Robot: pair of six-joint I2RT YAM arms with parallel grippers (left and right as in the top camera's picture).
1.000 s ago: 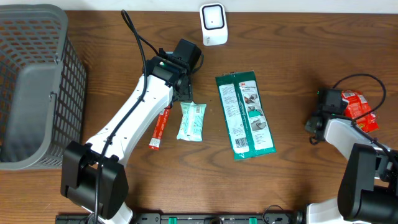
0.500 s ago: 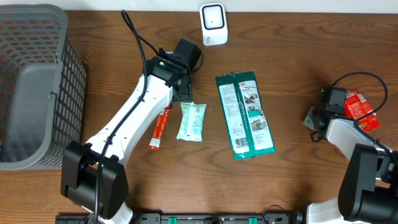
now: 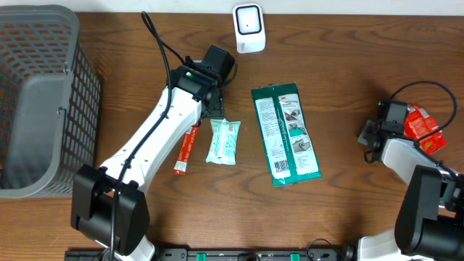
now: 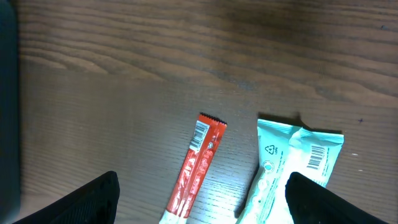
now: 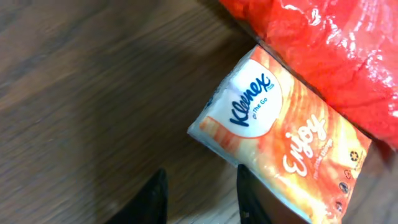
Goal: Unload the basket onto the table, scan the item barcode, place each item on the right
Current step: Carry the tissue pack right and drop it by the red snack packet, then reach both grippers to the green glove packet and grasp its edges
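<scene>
Pick-up step, I'd say: your L pincer [image 4: 208, 204] gapes empty over teal packet [image 4: 292, 168], R pincer [image 5: 202, 199] part-open, empty, beside Kleenex pack [image 5: 280, 143]; nxt, close on packet, carry to scanner [image 3: 248, 27].

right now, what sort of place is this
Likely a mock shop checkout on a wooden table: a white barcode scanner at the far edge, a Kleenex tissue pack and a green package laid out, and a grey mesh basket at one side.

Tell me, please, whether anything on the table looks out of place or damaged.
Nothing looks spilled or damaged. The orange Kleenex tissue pack lies askew, at the far right of the wooden table, right beside crinkled red plastic.
</scene>
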